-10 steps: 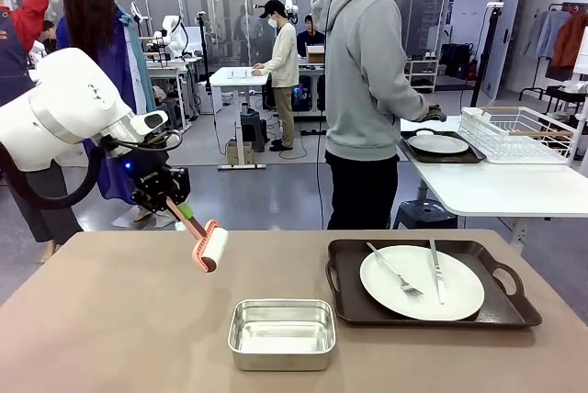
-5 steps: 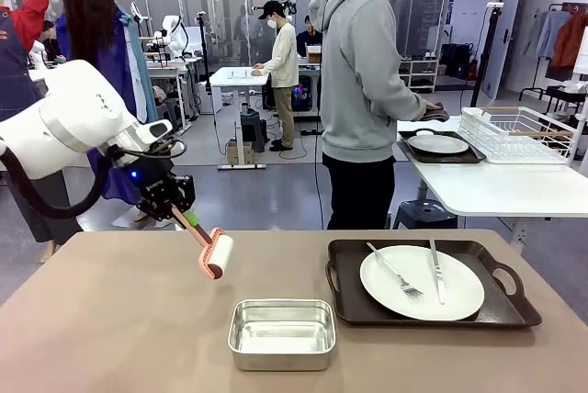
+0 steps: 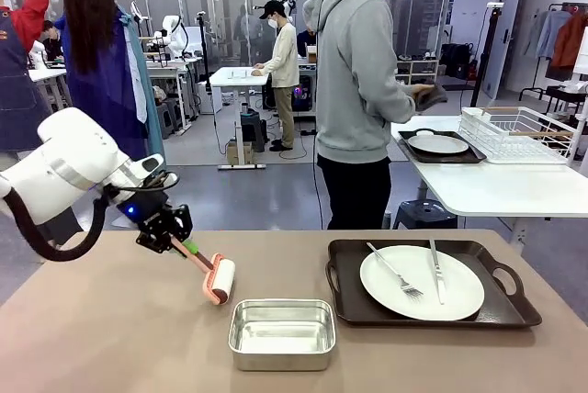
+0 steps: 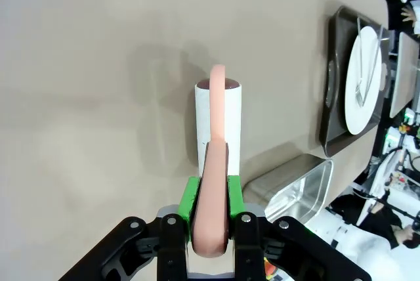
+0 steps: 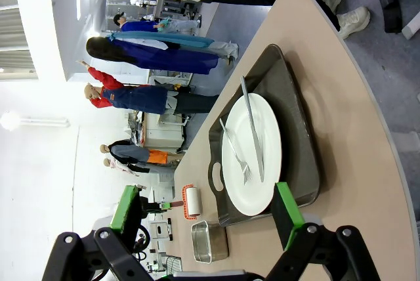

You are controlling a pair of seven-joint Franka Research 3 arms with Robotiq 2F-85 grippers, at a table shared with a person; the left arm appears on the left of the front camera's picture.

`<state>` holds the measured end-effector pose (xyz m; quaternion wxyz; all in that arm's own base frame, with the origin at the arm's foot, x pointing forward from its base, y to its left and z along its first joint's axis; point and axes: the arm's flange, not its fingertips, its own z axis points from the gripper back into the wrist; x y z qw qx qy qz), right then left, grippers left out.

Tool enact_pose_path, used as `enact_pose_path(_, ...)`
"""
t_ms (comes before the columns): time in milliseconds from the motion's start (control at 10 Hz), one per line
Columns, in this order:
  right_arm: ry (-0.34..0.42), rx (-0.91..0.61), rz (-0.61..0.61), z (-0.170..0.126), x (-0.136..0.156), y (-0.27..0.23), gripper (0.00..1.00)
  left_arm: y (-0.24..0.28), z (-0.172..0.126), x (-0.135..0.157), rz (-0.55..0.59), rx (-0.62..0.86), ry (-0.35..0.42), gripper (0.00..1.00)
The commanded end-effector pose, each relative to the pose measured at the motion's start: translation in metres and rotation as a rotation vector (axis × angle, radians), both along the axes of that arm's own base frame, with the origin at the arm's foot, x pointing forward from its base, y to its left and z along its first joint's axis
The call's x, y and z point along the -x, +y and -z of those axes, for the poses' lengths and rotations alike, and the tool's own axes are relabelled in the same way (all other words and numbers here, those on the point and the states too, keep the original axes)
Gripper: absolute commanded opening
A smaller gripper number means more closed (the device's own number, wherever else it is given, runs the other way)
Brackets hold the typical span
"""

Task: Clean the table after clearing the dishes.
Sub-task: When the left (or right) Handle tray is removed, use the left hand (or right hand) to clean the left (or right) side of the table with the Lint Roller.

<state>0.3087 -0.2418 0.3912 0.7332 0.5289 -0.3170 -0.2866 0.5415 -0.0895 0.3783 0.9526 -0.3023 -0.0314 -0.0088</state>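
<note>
- Although the cleaning tool is already in hand, we judge the job roughly half done: the brown worktop (image 3: 101, 338) carries one set of dishes not yet cleared, so its right part cannot be cleaned yet.
- Across it, a person (image 3: 358, 90) in a grey hoodie stands turned towards a white table (image 3: 496, 196), where the far tray (image 3: 407, 148) with the far plate (image 3: 438, 144) sits just beside a wire rack (image 3: 519, 131); we take that set as cleared.
- On the worktop's right part lies the tray (image 3: 347, 260), well apart from the roller.
- Its white plate (image 3: 459, 297) sits in the middle, with a fork (image 3: 393, 272) and a knife (image 3: 436, 272) on it.
- A steel pan (image 3: 281, 333) stands near the front edge, just left of the tray; it looks empty.
- Just beyond the pan, the roller (image 3: 219, 279), white with a salmon handle, is low over the worktop; we cannot tell whether it touches.
- Our left fingers (image 3: 182, 242) are clamped narrow on the roller's handle.
- Our right fingers (image 5: 287, 210) stand wide with nothing between them, looking along the worktop at the tray.
- What is left, in our view: remove the last tray, then roll the whole surface.
</note>
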Motion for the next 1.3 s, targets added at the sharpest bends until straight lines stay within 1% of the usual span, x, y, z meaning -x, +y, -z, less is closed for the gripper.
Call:
enact_pose_path(0,-0.007,-0.001,-0.002,-0.002,0.001,0.001,1.00,0.025,0.032,0.001,-0.022,0.031,0.013,0.22)
enact_pose_path(200,-0.007,-0.001,-0.002,-0.002,0.001,0.001,1.00,0.055,0.059,-0.002,-0.001,0.021,0.048,0.22)
enact_pose_path(400,-0.007,-0.001,-0.002,-0.002,0.001,0.001,1.00,0.100,0.073,-0.011,-0.016,0.037,0.067,0.22)
enact_pose_path(700,-0.007,-0.001,-0.002,-0.002,0.001,0.001,1.00,0.167,0.092,-0.011,-0.023,0.108,0.079,0.22)
enact_pose_path(900,-0.007,-0.001,-0.002,-0.002,0.001,0.001,1.00,0.207,0.101,-0.008,-0.009,0.069,0.078,0.22)
enact_pose_path(1000,-0.007,-0.001,-0.002,-0.002,0.001,0.001,1.00,0.232,0.104,-0.006,-0.014,0.005,0.049,0.22)
enact_pose_path(1100,-0.007,-0.001,-0.002,-0.002,0.001,0.001,1.00,0.255,0.103,-0.005,-0.045,-0.037,0.031,0.22)
enact_pose_path(1200,-0.007,-0.001,-0.002,-0.002,0.001,0.001,1.00,0.282,0.098,-0.003,-0.089,-0.032,0.016,0.22)
